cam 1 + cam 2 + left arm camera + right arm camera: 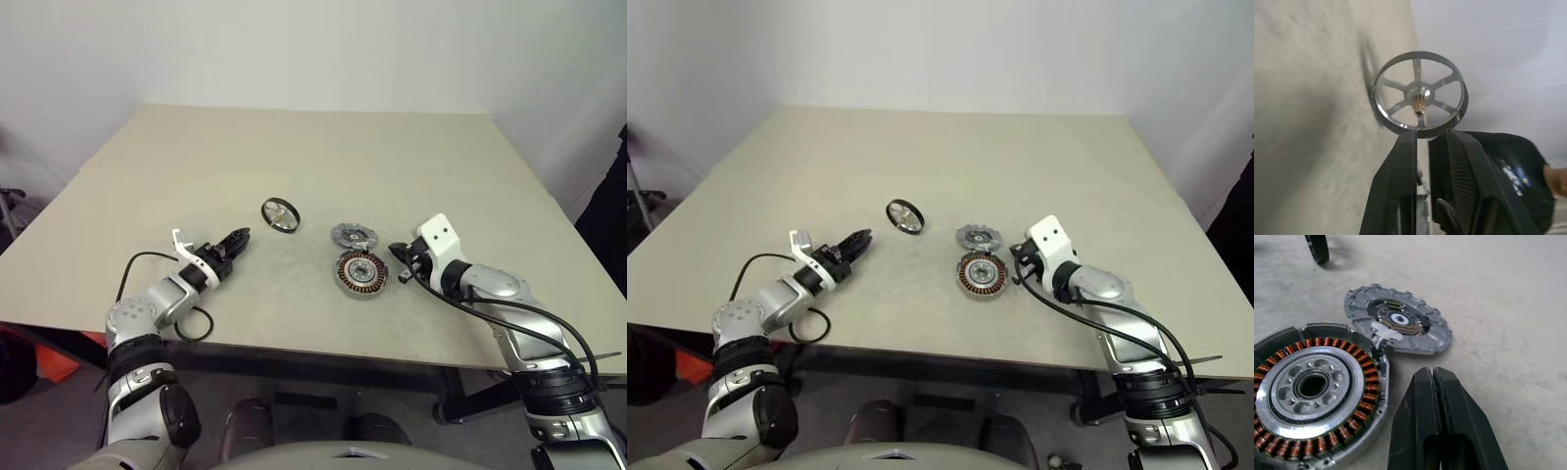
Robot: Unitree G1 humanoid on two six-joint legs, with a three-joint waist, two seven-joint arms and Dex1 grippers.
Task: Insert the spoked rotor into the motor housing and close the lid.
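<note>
The spoked rotor stands up on its rim on the counter, tilted, its flat face and brass-tipped hub turned toward the left hand. That hand lies level, just short of the rotor and pointing at it, fingers at a narrow gap with nothing between them; in the left wrist view the rotor sits just past the fingertips, not touching as far as I can tell. The left hand is plainly the nearer one. Off to the right, well apart from the rotor, the motor housing lies flat, windings up, with the lid touching its far edge. The right hand waits beside the housing, fingers pressed together, empty.
</note>
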